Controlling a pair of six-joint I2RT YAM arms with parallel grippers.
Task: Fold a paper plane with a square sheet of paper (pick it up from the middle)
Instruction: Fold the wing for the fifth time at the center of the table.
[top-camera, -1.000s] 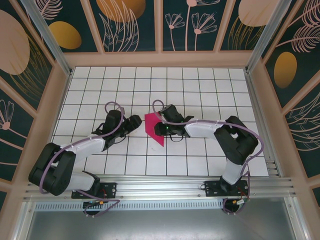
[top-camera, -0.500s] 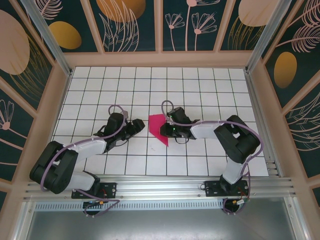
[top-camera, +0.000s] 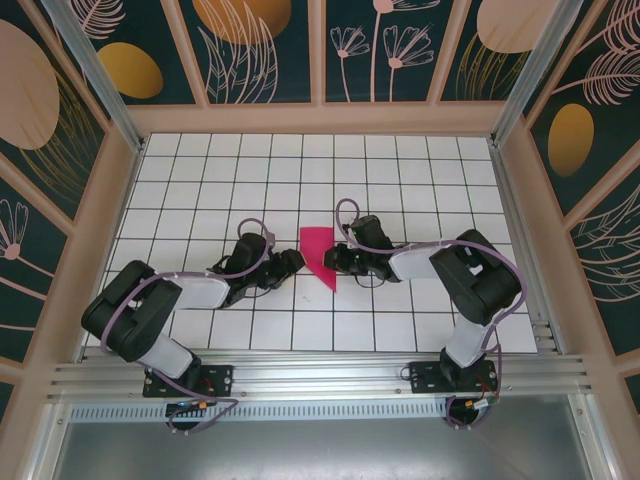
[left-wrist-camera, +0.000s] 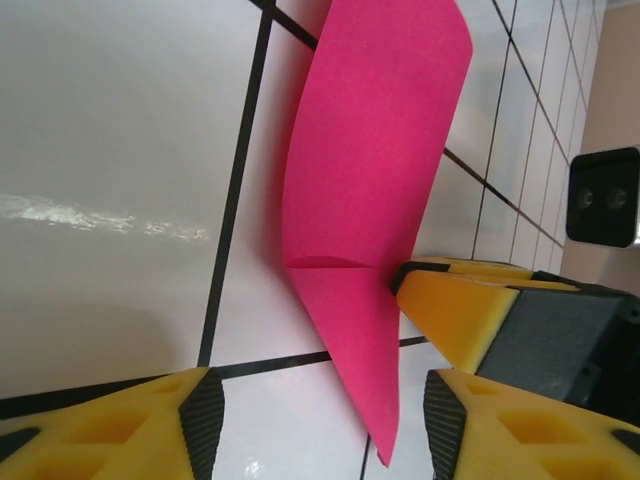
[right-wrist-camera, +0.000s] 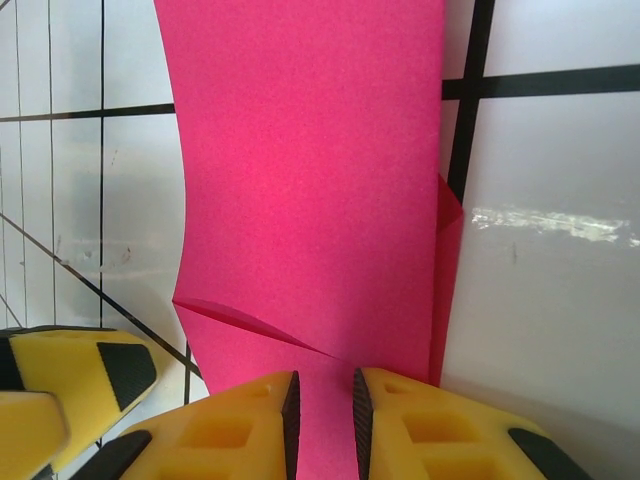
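The square sheet of paper is magenta-pink, bowed, with one short crease and a pointed lower corner. It stands off the white tiles near the table's middle. My right gripper is partly open against it from the right, with the paper running up past its pads. My left gripper is open on the paper's left side. In the left wrist view the pointed corner hangs between the left gripper's pads without touching either. The right gripper's yellow fingers meet the paper at the crease. A paper plane is out of view.
The white grid-tiled table is walled by a wooden frame with patterned panels. An aluminium rail runs along the near edge. A left finger shows at the right wrist view's lower left.
The left gripper slid right toward the paper and its jaws narrowed around the pointed corner. The right gripper shifted slightly right with the paper at its fingertips.
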